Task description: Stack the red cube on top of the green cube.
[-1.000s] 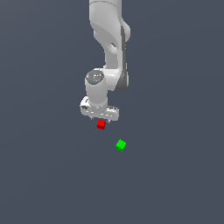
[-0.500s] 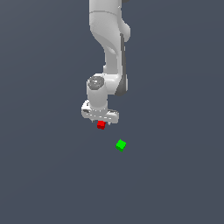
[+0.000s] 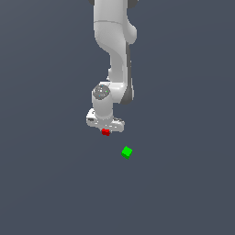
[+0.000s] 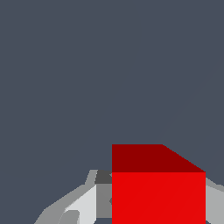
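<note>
The red cube (image 3: 105, 132) lies on the dark grey floor directly under my white gripper (image 3: 106, 129). The gripper stands low over it with its fingers down on either side of the cube. In the wrist view the red cube (image 4: 158, 192) fills the space between the grey fingers (image 4: 83, 203), which look open around it. The green cube (image 3: 126, 152) lies alone on the floor, a short way toward the exterior view's right and nearer the camera than the red cube. It is out of the wrist view.
The floor (image 3: 55, 183) is a plain dark grey surface. The white arm (image 3: 114, 55) rises straight up from the gripper to the top of the exterior view.
The gripper has come down a little over the red cube. Both cubes have stayed where they were.
</note>
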Tool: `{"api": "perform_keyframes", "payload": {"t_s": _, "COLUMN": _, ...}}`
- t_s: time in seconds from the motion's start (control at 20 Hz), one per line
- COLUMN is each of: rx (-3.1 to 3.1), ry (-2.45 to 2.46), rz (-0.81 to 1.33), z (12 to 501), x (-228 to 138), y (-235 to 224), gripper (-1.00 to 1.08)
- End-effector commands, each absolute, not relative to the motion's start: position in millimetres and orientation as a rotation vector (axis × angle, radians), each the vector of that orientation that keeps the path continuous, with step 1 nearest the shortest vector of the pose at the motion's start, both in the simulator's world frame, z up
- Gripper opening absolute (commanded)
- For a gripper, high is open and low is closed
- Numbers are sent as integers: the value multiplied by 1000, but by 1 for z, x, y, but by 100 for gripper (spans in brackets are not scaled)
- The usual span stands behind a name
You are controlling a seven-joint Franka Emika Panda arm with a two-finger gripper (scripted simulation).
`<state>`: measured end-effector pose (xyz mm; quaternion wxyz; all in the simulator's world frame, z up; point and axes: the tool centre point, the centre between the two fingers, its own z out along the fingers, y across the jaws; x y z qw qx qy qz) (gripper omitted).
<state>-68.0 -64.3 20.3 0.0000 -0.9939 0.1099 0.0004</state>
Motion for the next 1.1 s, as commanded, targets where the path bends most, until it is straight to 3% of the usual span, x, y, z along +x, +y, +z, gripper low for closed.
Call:
{"api": "perform_keyframes", "payload": {"t_s": 0.0, "rx": -3123, "ry": 346, "rz": 0, "z": 20, "x": -68, "y": -64, "gripper": -100}}
{"api": "perform_keyframes", "payload": {"t_s": 0.6, "rx": -3123, "ry": 346, "rz": 0, "z": 25, "x": -68, "y": -64, "gripper": -100}}
{"api": "perform_keyframes", "payload": {"t_s": 1.05, "rx": -3123, "ry": 346, "rz": 0, "z": 66, "x": -69, "y": -64, "gripper": -100}}
